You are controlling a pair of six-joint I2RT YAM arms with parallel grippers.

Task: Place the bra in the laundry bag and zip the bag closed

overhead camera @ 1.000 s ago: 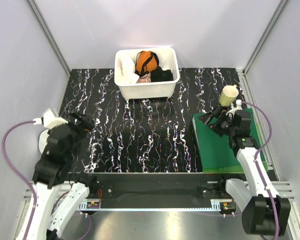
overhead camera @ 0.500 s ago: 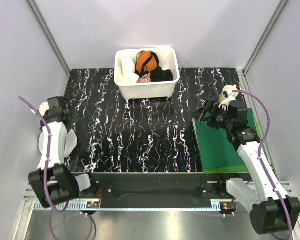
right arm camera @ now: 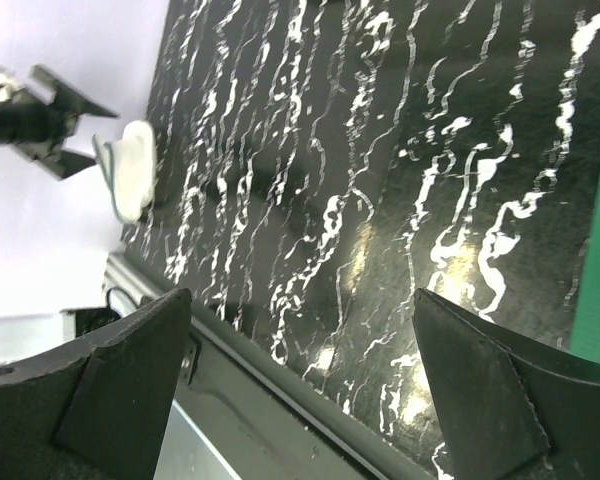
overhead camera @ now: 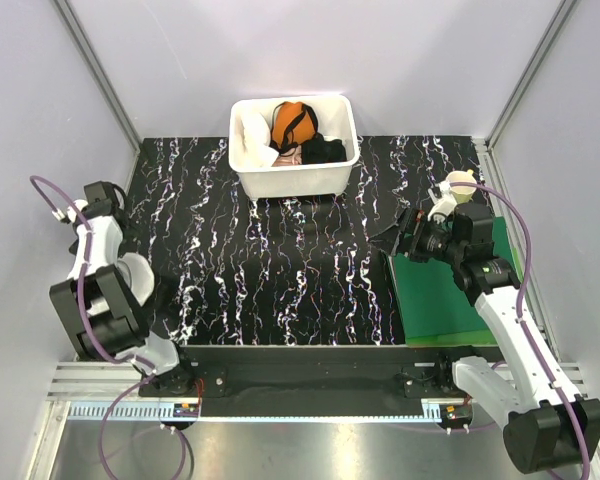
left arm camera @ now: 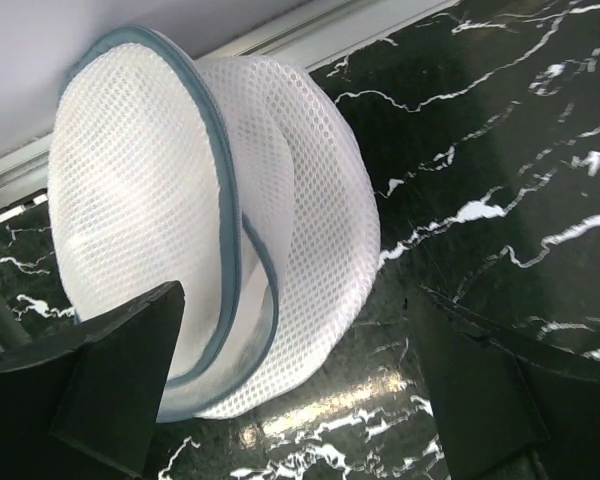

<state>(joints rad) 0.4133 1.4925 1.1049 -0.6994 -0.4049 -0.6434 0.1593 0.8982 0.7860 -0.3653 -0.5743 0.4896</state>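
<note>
Left jaws: spread wide with nothing gripped. Both dark fingers (left arm camera: 110, 385) frame the bottom corners of the left wrist view, well to the near left of the white tub (overhead camera: 292, 182).
Laundry bag: a white mesh drum (left arm camera: 215, 225) with grey-blue trim. It is propped on its edge on the worktop (overhead camera: 280, 270), well apart from the tub, at the worktop's left border. From above, the left arm (overhead camera: 92, 250) partly hides it. Whether its zip is shut I cannot tell.
White tub: sits at the far middle of the worktop.
White fabric: lies inside the tub against its left wall.
Bra: an orange bundle with black straps (overhead camera: 290, 122) in the tub's middle, just right of the white fabric.
Black garment: (overhead camera: 323, 150) in the tub's right part, touching the orange one.
Right jaws: released and holding nothing, with the fingers (right arm camera: 115, 385) far apart. They hang over the worktop to the near right of the tub.
Green mat: (overhead camera: 440, 295) lies flat on the worktop, near right of the tub, under the right arm.
</note>
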